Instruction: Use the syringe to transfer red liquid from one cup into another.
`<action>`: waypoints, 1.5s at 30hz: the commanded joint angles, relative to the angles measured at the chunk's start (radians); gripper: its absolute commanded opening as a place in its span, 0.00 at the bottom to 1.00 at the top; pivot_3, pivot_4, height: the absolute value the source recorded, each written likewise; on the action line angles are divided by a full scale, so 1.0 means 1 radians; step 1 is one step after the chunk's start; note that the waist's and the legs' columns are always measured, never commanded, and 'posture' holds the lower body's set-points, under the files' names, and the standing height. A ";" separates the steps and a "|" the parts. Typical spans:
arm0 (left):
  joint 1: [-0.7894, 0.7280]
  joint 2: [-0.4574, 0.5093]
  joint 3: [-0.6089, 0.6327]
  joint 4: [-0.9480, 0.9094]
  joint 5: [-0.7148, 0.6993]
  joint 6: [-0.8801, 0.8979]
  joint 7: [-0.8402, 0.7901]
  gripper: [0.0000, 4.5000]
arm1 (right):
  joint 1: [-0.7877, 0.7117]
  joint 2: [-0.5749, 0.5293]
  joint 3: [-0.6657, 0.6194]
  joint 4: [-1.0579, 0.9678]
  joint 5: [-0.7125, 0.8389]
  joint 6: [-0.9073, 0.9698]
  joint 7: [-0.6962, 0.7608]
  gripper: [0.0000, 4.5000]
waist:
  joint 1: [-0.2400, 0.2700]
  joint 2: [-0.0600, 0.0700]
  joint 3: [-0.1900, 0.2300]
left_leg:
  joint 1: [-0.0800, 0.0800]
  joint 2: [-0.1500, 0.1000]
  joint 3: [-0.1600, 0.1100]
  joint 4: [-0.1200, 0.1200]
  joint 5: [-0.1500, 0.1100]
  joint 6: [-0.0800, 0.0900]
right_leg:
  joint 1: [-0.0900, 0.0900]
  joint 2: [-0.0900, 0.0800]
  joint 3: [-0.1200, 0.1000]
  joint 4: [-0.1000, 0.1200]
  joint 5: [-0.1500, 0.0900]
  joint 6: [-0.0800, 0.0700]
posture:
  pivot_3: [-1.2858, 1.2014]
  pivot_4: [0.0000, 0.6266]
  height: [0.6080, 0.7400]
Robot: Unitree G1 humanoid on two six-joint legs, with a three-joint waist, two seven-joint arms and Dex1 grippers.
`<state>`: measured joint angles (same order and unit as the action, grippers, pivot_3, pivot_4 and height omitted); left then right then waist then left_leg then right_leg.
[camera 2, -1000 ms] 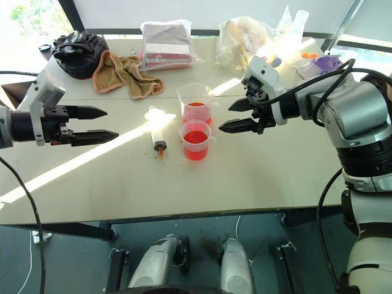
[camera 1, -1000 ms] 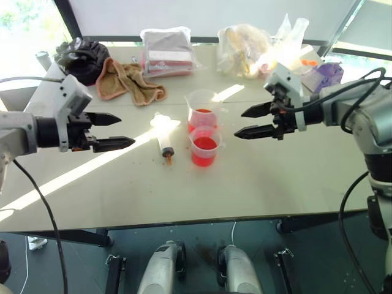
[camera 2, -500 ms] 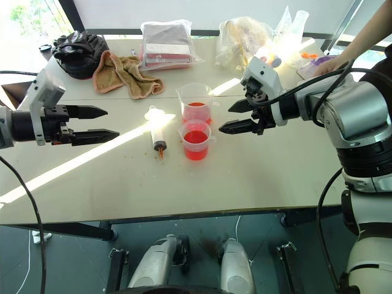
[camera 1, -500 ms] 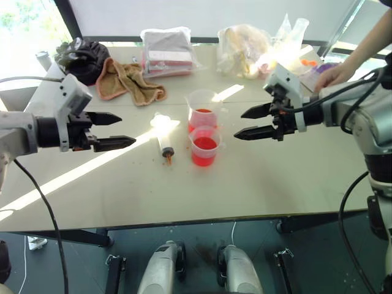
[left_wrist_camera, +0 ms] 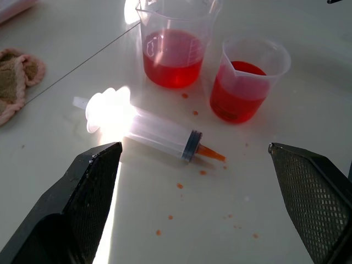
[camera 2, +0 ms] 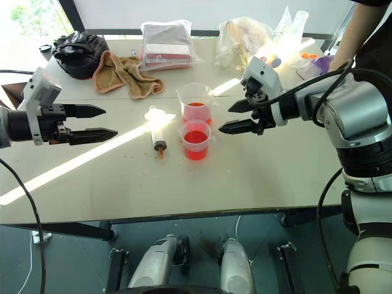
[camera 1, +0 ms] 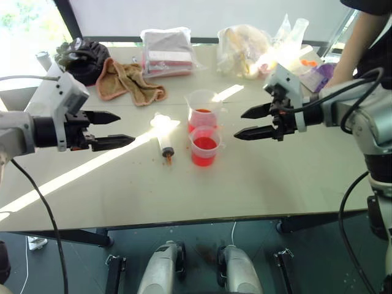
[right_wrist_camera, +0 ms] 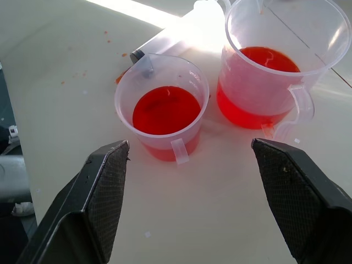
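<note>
The task had not really begun at this moment: the large clear plastic syringe with a pale plunger and an orange-stained tip lay flat on the pale table, touched by nothing. Its tip pointed toward the near edge of the table, and small red drops dotted the surface around it. Just beside it, on its right, stood the two clear plastic cups close together. The taller, wider clear cup with a handle and a pouring lip was behind, and the shorter clear cup was in front of it. Both held translucent red-orange liquid, so I could not tell from this which one was the source.

The left claw hovered above the table to the left of the syringe, with its two black fingers spread wide and nothing between them. The right claw hovered to the right of the cups, also open and empty. A person's arm was at the far right corner of the table.

In my judgement, the step in hand was the approach to the syringe. The next move probably called for the left claw to descend and close on the barrel across its length. Care was needed, because a round barrel could roll away toward the cups.
</note>
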<state>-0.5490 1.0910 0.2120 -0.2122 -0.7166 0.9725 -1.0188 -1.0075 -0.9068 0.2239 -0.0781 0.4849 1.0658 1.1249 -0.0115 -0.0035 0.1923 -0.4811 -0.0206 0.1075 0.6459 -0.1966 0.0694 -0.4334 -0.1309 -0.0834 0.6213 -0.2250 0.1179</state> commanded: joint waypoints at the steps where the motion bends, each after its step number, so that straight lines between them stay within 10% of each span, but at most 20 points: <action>1: -0.006 0.020 0.039 -0.018 -0.012 0.002 0.002 0.99 | -0.013 -0.004 -0.024 -0.032 0.005 0.005 0.001 0.83 | 0.000 0.000 0.000 | 0.000 0.000 0.000 0.000 0.000 0.000 | 0.000 0.000 0.000 0.000 0.000 0.000 | 0.52 0.24 1.00; 16: -0.231 -0.132 -0.058 0.068 -0.007 0.257 0.261 0.99 | -0.008 -0.015 -0.041 -0.050 0.013 0.032 -0.010 0.83 | 0.010 0.000 0.000 | 0.000 0.000 0.000 0.004 0.000 0.001 | 0.001 0.000 0.000 0.005 0.000 0.000 | 0.52 0.24 1.00; 22: -0.547 -0.417 -0.080 0.320 0.097 0.574 0.545 0.99 | -0.001 -0.016 -0.055 -0.065 0.019 0.047 -0.033 0.83 | 0.028 -0.001 0.000 | 0.002 -0.001 -0.002 0.009 0.002 0.004 | 0.004 0.000 -0.001 0.009 -0.001 0.002 | 0.52 0.24 1.00; 32: -0.737 -0.785 -0.124 0.623 0.438 0.627 0.949 0.99 | 0.070 -0.011 -0.124 -0.148 0.060 0.106 -0.112 0.83 | 0.024 -0.002 0.000 | 0.002 0.000 -0.003 0.013 0.001 0.005 | 0.006 0.000 -0.001 0.010 -0.003 0.004 | 0.52 0.24 1.00; 45: -0.931 -0.986 0.280 1.147 0.581 0.354 1.417 0.99 | 0.104 -0.022 -0.171 -0.206 0.112 0.160 -0.176 0.83 | 0.026 -0.002 0.000 | 0.002 -0.001 -0.004 0.013 -0.002 0.002 | 0.004 -0.003 -0.001 0.010 -0.002 0.005 | 0.52 0.24 1.00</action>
<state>-1.4464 0.1055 0.4519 0.9021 -0.1336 1.3744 0.3390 -0.8887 -0.9139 0.0923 -0.2578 0.5853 1.2302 0.9497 0.0149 -0.0057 0.1927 -0.4795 -0.0216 0.1040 0.6582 -0.1983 0.0714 -0.4295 -0.1345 -0.0847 0.6316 -0.2270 0.1226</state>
